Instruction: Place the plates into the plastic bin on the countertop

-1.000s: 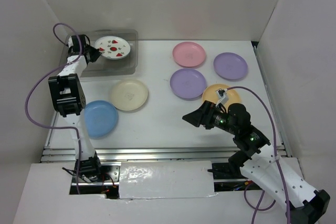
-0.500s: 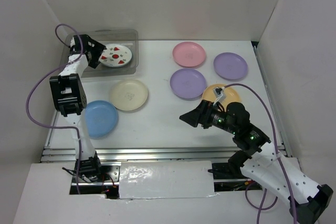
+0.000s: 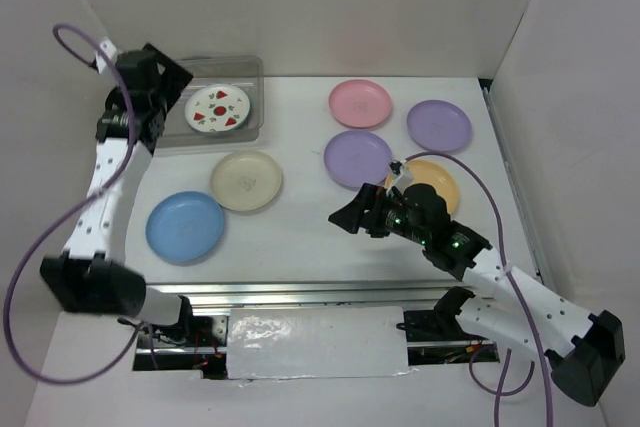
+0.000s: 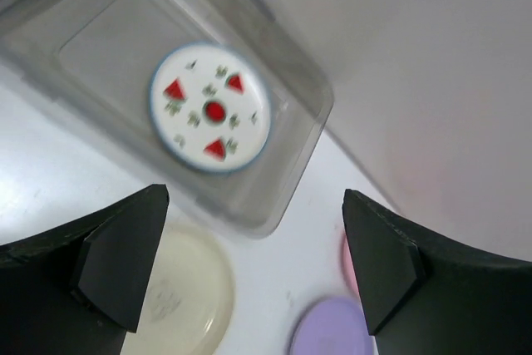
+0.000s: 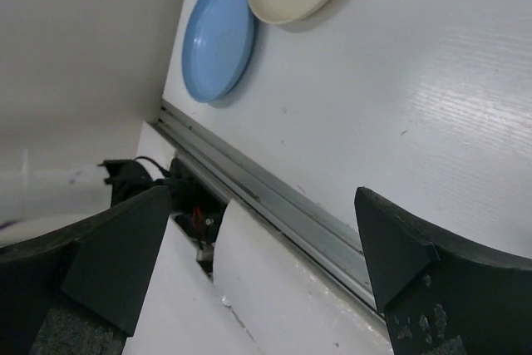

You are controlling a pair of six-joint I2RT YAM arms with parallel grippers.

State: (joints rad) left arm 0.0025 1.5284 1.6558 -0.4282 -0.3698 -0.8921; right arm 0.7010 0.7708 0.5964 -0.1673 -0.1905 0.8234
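- The metal rail runs along the front edge of the white surface.
- The right hand hangs over a bare part of the surface, right of the middle. Its fingers are spread wide apart with nothing between them, and they point left.
- The light blue plate lies at the front left, with the cream plate just beside it, behind and to the right.
- The orange-yellow plate is partly hidden by the right arm.
- The near purple plate lies just left of the orange-yellow one. The far purple plate and the pink plate lie farther back.
- The plastic bin stands at the far left. The watermelon plate lies flat inside it, toward its right end.
- The left hand hovers above the bin's left end, fingers wide apart and empty.
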